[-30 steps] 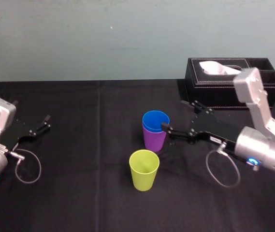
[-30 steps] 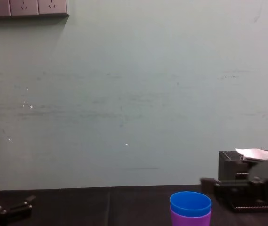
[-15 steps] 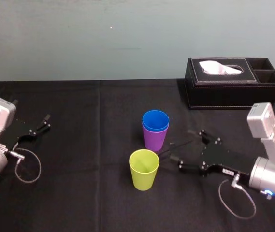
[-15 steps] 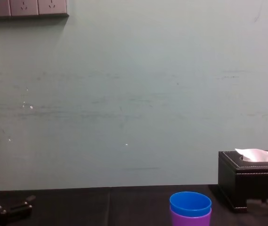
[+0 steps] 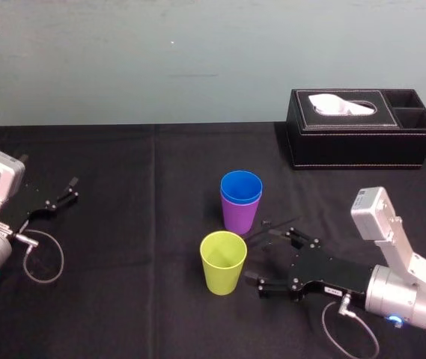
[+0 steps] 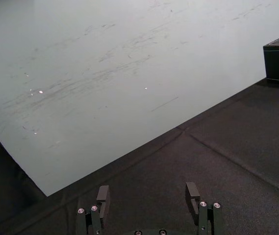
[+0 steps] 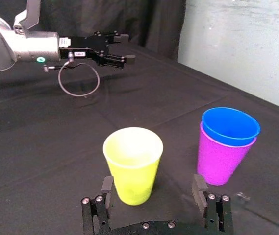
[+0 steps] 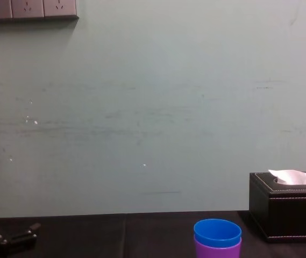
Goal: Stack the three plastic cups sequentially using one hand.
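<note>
Yellow-green cup (image 5: pixel 223 262) stands just before my spread right hand (image 5: pixel 263 255), so I'd centre it, then grip gently; left hand (image 5: pixel 61 196) idles, also spread.

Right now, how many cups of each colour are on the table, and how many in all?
blue cup: 1, nested in the purple one
purple cup: 1
yellow-green cup: 1, standing apart
Total: 3
</note>
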Tool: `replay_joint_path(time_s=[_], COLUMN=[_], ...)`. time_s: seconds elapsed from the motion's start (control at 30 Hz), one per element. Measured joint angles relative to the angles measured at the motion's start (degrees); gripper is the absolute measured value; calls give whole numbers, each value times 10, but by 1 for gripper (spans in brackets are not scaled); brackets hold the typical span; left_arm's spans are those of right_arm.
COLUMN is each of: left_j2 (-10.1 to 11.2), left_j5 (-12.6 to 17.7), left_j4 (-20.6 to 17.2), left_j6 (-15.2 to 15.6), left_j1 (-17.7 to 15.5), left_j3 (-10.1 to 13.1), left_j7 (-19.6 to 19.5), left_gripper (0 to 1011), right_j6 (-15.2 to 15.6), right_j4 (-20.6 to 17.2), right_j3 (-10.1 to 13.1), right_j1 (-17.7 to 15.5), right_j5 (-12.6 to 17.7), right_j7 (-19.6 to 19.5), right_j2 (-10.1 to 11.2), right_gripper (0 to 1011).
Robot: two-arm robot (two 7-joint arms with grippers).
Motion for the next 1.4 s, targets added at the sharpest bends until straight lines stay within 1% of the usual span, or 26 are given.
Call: replay_joint_path(time_s=[0.4,0.7,1.1,1.33,1.4], left_j2=[0,0,0,0,0], left_j5=[0,0,0,0,0], left_j4=[0,0,0,0,0], left_j6=[0,0,0,0,0], left_j1=[0,0,0,0,0], left_j3=[0,0,0,0,0], left_j7=[0,0,0,0,0], left_gripper=[1010,1010,1010,1010,1010], right_j6=[11,23,32,37,37], right_j4=[12,32,54,62,62], right_j3=[-22,-39,-54,-60,-60], right_j1=[14,34,56,68,68], right_j5=[-11,-17,-20,-21,-21], right_j7=[2,2,2,1,1], right_j2=[-16,-35,-56,-65,-65], right_gripper=[1004,1004,1004,1004,1004])
